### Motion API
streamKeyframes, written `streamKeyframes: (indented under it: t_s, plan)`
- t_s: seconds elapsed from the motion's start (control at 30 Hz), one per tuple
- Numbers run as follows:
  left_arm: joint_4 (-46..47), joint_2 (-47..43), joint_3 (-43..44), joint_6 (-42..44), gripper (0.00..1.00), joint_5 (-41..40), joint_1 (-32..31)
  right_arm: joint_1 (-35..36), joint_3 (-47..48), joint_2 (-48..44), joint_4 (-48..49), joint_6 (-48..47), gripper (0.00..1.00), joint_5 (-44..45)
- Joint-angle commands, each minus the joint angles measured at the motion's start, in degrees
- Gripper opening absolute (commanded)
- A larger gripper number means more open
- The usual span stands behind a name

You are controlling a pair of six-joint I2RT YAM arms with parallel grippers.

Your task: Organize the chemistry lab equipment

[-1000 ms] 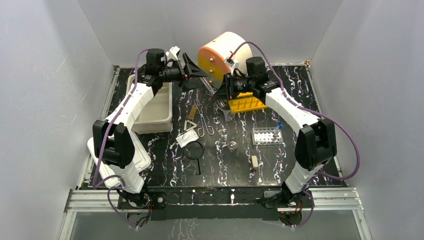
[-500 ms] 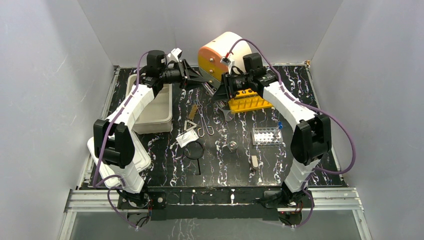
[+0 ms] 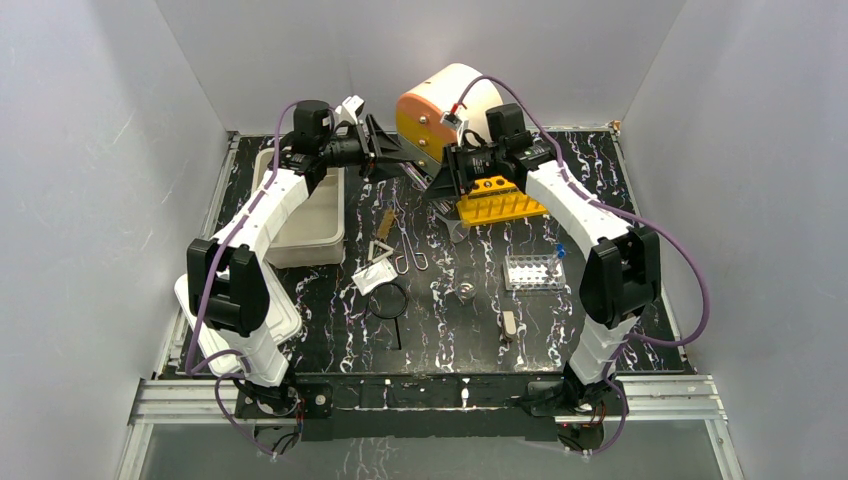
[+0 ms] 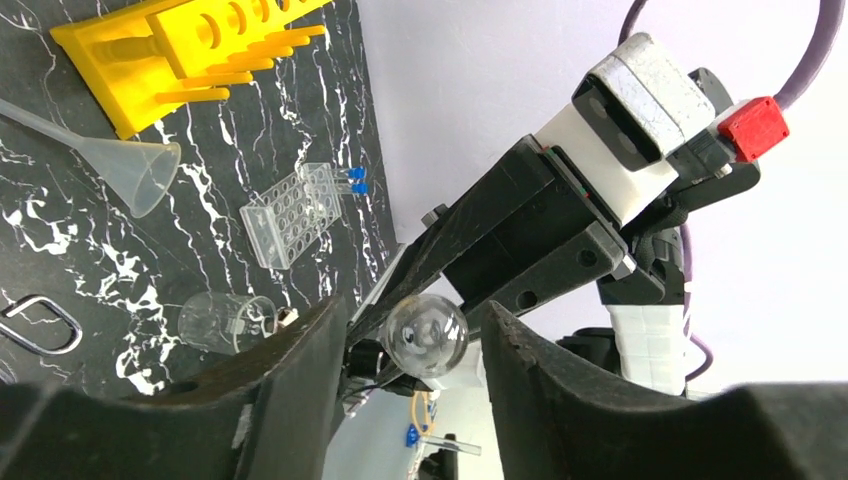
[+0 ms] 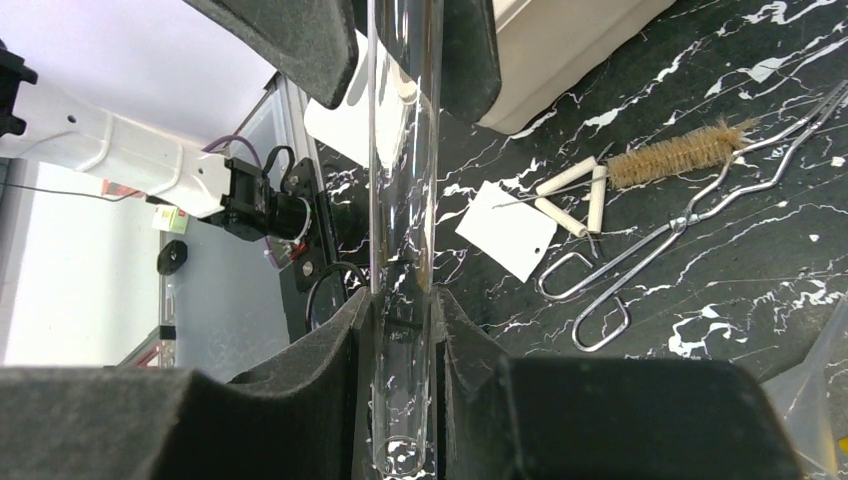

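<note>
A glass test tube (image 5: pixel 403 250) bridges the two arms in mid-air, above the upper middle of the tabletop (image 3: pixel 600 330) in the overhead view. The right end effector (image 5: pixel 403 310) is clenched on it near one end. From there the tube's long axis runs straight away to the top of the right wrist view, where its far end sits between the fingers of the left end effector (image 4: pixel 415 315).

In the left wrist view the tube's rounded closed end lies centred in that gap. A sliver of space shows on either side, so the left jaws look released around the glass rather than pinching it. The coming move seems to turn on this coaxial line-up: the left jaws need only close square across the tube before the right lets go.

Nothing lies between the two end effectors. The round cream-and-orange drawer unit (image 3: pixel 445 105) stands just behind them at the upper centre of the overhead view, and the white tub (image 3: pixel 310 215) lies at the left. The yellow rack (image 3: pixel 495 207) lies almost underneath, with the clear funnel (image 4: pixel 140 170) beside it. Lower in the frame lie the metal tongs (image 5: pixel 690 215), bristle brush (image 5: pixel 680 150), triangle (image 5: pixel 575 195), white square pad (image 5: pixel 505 230) and beaker (image 4: pixel 220 320).
</note>
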Motion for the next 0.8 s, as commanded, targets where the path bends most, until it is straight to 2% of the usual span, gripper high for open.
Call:
streamKeyframes:
  t_s: [0.0,0.07,0.27,0.47,0.63,0.7,0.73,0.77]
  plan:
    - [0.5,-1.3,1.0,-0.4,0.55,1.2,0.2,0.0,3.4,0.6,0.2,-1.1,0.28,-3.4]
    - [1.2,-1.0,1.0,-0.7,0.54,1.1,0.2,0.0,3.4,0.6,0.1,-1.2,0.27,-3.6]
    - [1.1,-1.0,0.9,-0.5,0.41,0.8,0.2,0.0,3.8,1.1,-0.8,-1.6,0.28,-4.5]
    - [1.8,-1.2,0.4,-0.4,0.2,0.9,0.2,0.0,5.3,1.7,-2.6,-2.8,0.28,-3.9]
    - [3.1,-2.5,-0.3,-1.0,0.11,-0.2,0.2,0.0,4.7,1.4,2.5,2.8,0.32,-2.4]
    - [4.4,-3.5,-1.0,-3.3,0.1,-1.1,0.2,-0.5,0.0,-0.7,10.7,11.4,0.48,-1.1]
    - [6.6,-3.3,-0.6,-4.5,0.1,-1.2,0.2,-1.1,-4.8,-3.7,20.5,19.9,0.7,0.3]
    - [7.0,-3.0,-0.3,-5.4,0.09,-1.2,0.2,-1.3,-8.7,-5.5,27.6,24.0,0.78,2.0]
